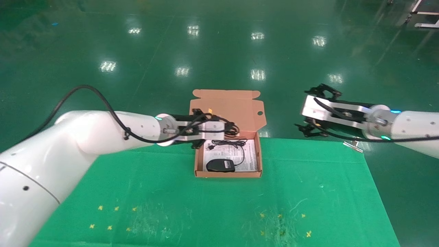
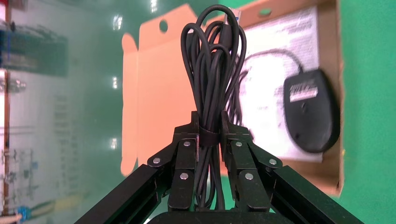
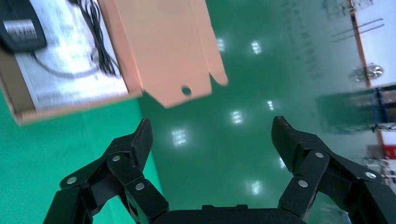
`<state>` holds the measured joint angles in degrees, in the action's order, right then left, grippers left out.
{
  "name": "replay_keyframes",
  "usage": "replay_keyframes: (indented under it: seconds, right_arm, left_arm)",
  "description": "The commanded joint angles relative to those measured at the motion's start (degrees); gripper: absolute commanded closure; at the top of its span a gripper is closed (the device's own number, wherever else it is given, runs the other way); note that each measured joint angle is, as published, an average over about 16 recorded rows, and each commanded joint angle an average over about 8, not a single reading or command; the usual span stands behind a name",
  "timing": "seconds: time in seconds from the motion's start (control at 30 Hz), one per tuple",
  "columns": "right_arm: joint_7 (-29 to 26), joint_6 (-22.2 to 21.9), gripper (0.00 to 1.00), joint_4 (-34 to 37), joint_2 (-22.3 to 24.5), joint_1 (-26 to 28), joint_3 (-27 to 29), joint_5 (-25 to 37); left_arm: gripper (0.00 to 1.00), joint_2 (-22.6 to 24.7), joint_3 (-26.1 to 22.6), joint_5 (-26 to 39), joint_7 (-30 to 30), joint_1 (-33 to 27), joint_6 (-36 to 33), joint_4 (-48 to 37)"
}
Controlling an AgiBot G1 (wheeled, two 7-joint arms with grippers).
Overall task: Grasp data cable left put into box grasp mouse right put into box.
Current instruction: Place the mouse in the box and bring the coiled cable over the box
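Observation:
In the head view my left gripper (image 1: 229,128) hovers over the back left corner of the open cardboard box (image 1: 228,174). It is shut on the data cable (image 1: 235,130), a strapped bundle of black loops. In the left wrist view the jaws of that gripper (image 2: 208,127) pinch the data cable (image 2: 214,70) at its strap. The black mouse (image 1: 220,165) lies label up on the white sheet (image 1: 249,158) inside the box, its thin cord (image 1: 240,145) curled behind it. My right gripper (image 1: 301,109) is open and holds nothing, past the table's far right edge. The right wrist view shows the right gripper (image 3: 212,135) over bare floor.
The box's lid (image 1: 226,109) stands open at the back, leaning away over the table's far edge. Green cloth (image 1: 205,206) covers the table, with small yellow crosses near the front. A metal clip (image 1: 353,144) sits at the far right corner. Glossy green floor lies beyond.

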<state>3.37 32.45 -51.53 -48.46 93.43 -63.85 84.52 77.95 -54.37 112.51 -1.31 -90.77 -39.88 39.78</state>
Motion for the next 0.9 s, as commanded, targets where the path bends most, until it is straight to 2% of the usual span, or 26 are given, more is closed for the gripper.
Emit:
replay_keyframes:
  seconds: [0.03, 0.23, 0.63, 0.9]
  right_arm:
    - [-1.63, -0.27, 0.0, -2.32, 1.92, 0.1, -0.75, 1.69]
    - [-7.57, -0.49, 0.0, -7.7, 4.92, 0.7, -2.5, 6.78]
    - [-17.65, -1.29, 0.0, -12.7, 6.21, 0.98, -4.29, 14.56]
    - [-20.32, -1.37, 0.0, -14.31, 6.69, 1.04, -4.76, 16.97]
  left_arm:
    - [1.0, 0.52, -0.77, -1.88, 1.69, 0.18, 1.09, -0.62]
    - [1.0, 0.79, -6.25, -7.06, 2.97, 0.73, 4.52, -0.3]
    - [1.0, 0.84, -16.37, -14.62, 2.56, 0.36, 9.51, 0.0]
    - [0.0, 0.95, -19.58, -17.04, 2.74, -0.18, 11.48, -0.02]
